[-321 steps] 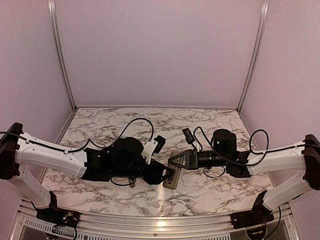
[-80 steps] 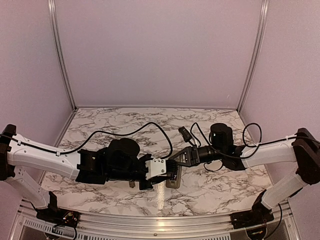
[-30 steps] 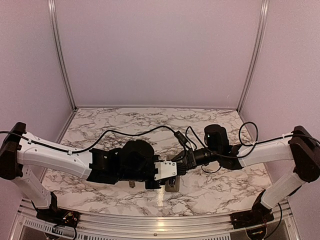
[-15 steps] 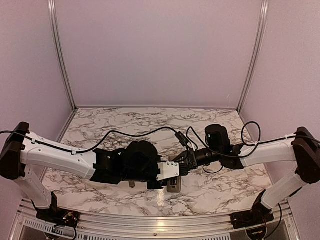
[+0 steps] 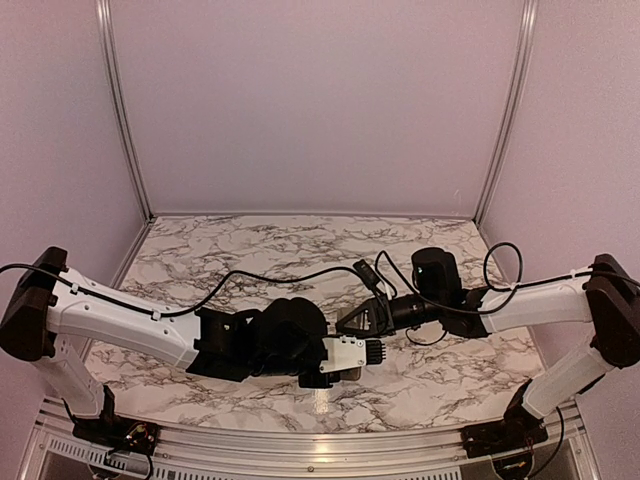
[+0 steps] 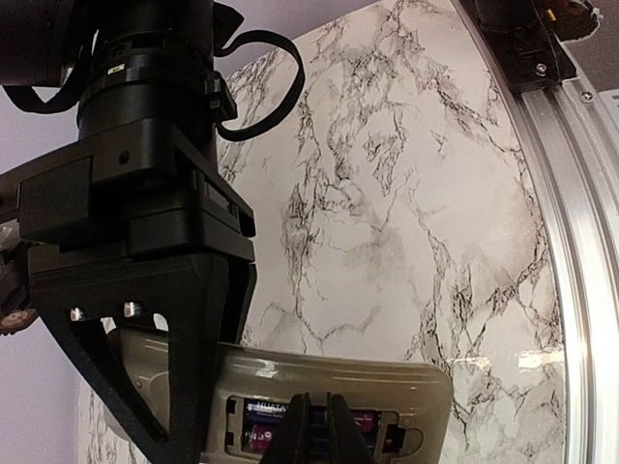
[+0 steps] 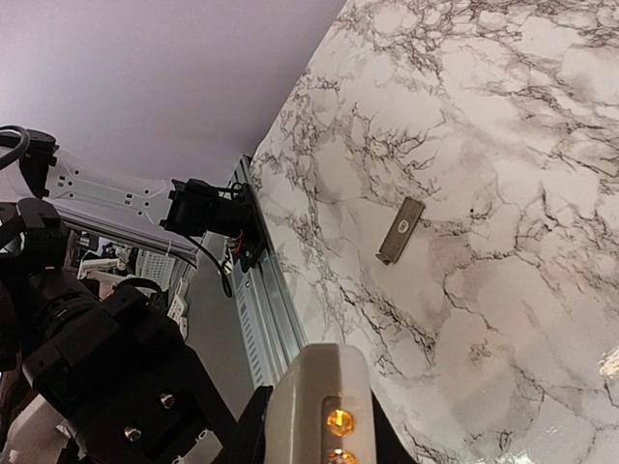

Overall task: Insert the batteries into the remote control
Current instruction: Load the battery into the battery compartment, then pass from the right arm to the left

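The remote control (image 6: 387, 379) hangs above the table with its tan-grey back up and its battery recess open. Batteries (image 6: 259, 420) with magenta and blue labels lie in the recess. My right gripper (image 5: 358, 322) is shut on one end of the remote, and its black fingers (image 6: 184, 319) clamp it. In the right wrist view the remote's end (image 7: 308, 387) shows two orange lights. My left gripper (image 6: 317, 425) has its fingers together, tips down on the batteries in the recess. In the top view the left wrist hides the remote.
A small tan battery cover (image 7: 400, 231) lies flat on the marble table (image 6: 406, 193), left of the remote. The aluminium rail (image 6: 571, 242) runs along the table's near edge, close below the remote. The left arm's base (image 7: 208, 213) is bolted on that rail.
My left arm has slid right, over the remote, and now hides it in the top view. My right gripper has barely shifted and still holds the remote.
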You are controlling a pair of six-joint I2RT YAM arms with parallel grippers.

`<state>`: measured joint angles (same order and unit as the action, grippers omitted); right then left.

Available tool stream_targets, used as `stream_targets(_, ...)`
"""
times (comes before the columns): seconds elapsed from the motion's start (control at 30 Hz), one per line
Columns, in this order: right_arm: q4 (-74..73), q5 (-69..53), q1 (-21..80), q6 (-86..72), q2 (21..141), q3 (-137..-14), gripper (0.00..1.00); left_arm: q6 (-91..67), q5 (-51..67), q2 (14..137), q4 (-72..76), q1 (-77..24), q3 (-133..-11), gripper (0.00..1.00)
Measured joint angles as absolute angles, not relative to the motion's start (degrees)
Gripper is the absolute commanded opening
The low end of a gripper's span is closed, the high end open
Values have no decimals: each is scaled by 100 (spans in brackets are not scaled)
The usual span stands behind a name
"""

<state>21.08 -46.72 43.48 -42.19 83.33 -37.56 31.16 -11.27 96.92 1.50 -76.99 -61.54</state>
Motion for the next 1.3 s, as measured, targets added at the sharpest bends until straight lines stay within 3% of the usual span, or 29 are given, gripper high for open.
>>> stream_targets(0.43,2506,-4604,4353,-4250,8320,-3756,0,2749,-1240,9249,456,-7693,-5660,16)
stream_targets(0.63,2733,-4810,4320,-4327,8206,-3756,0,2043,-1262,8521,711,-7334,-4984,40)
stream_targets(0.77,2777,-4899,4235,-4322,8147,-3756,0,1367,-1267,8068,880,-6991,-4663,71)
stream_targets(1.2,2801,-4390,4091,-4316,8068,-3767,0,-1177,-792,8068,1555,-6807,-4528,98)
stream_targets(1.3,2630,-4010,4091,-4324,8051,-3846,0,-1590,-1004,8346,1568,-6910,-4692,99)
